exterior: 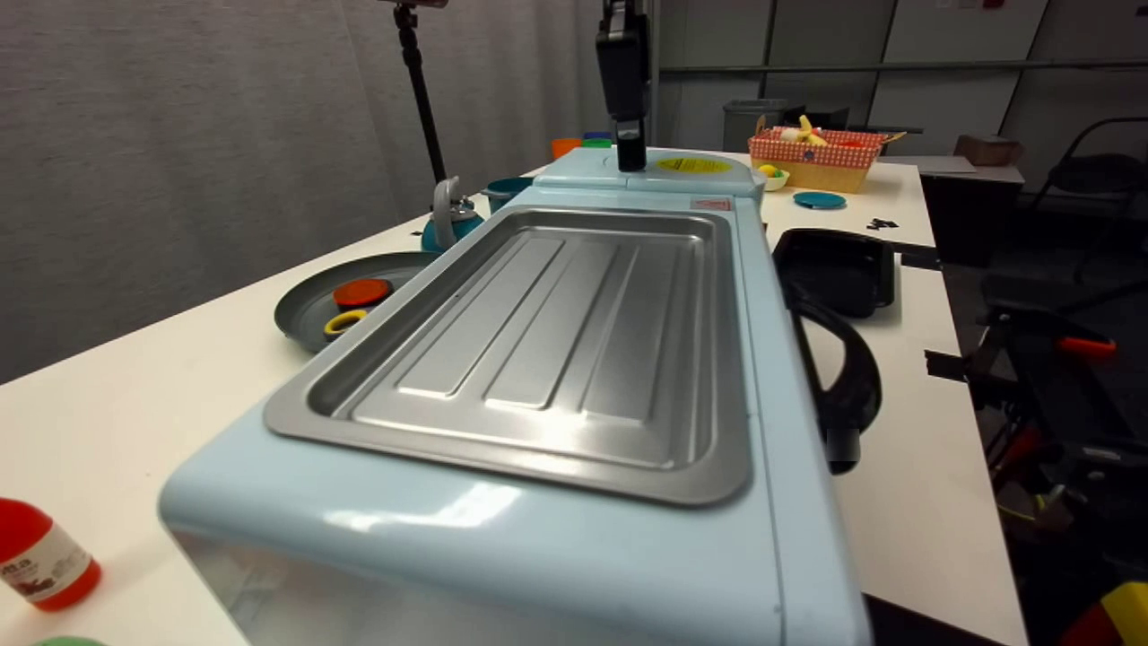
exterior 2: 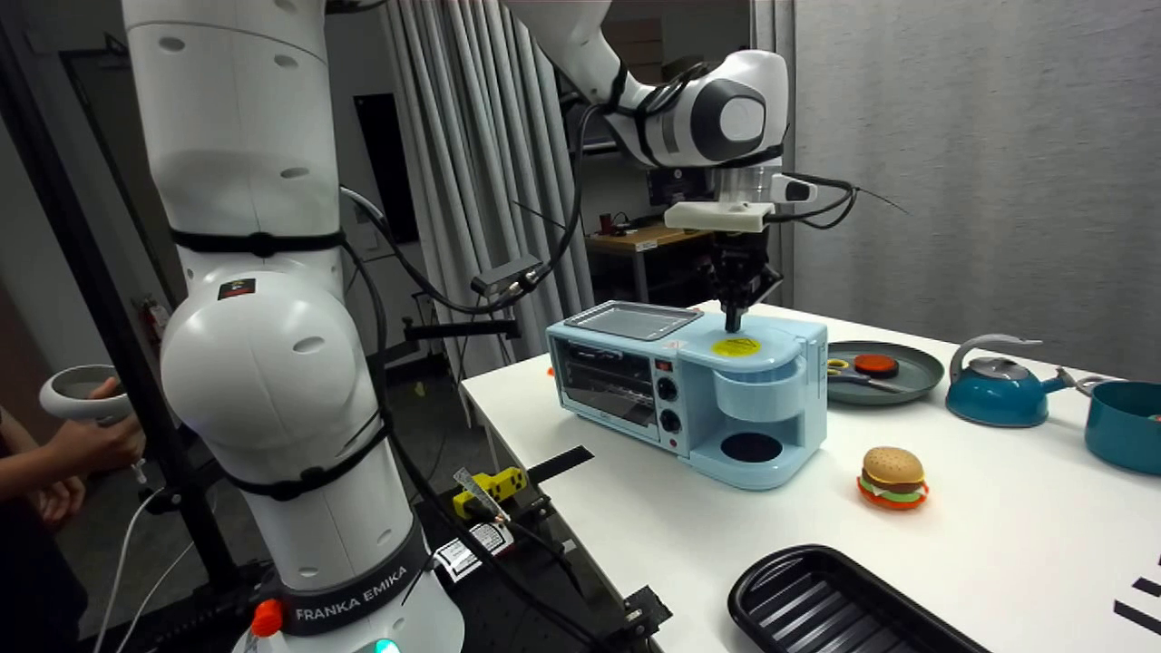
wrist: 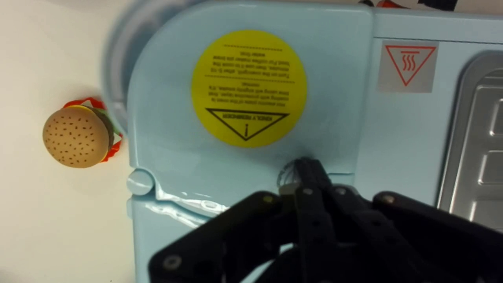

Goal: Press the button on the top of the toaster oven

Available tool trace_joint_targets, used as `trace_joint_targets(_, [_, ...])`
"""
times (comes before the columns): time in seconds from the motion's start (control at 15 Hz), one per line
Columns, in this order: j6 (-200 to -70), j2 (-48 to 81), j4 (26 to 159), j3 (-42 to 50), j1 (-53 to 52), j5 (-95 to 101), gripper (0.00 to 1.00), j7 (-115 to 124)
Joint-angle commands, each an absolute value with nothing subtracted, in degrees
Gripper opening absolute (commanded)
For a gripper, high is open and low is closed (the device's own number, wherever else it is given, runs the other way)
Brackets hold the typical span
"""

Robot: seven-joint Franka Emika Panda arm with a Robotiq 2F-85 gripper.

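The pale-blue toaster oven stands on the table, also in an exterior view and the wrist view. A ribbed silver tray lies on its top. A round yellow sticker is on the lid at the other end. A small round outline, apparently the button, shows on the lid, partly hidden by my fingertips. My gripper is shut, with nothing seen between its fingers. It points down at the lid beside the sticker, also in both exterior views. I cannot tell whether the tips press.
A toy burger sits beside the oven. Behind it are a grey pan with scissors and a red lid, a teal kettle and a teal pot. A black tray lies near the table edge. A basket stands farther off.
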State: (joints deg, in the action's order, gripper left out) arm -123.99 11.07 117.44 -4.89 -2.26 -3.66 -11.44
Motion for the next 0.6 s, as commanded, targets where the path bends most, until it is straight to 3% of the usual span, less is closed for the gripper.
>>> trace_joint_targets(0.0, [-127.9, 13.8, 121.5, -4.9, -1.4, -6.7, 0.00, -15.1])
trace_joint_targets(0.53, [-125.6, 11.6, 121.5, -5.2, -2.4, -5.4, 0.00, -13.8])
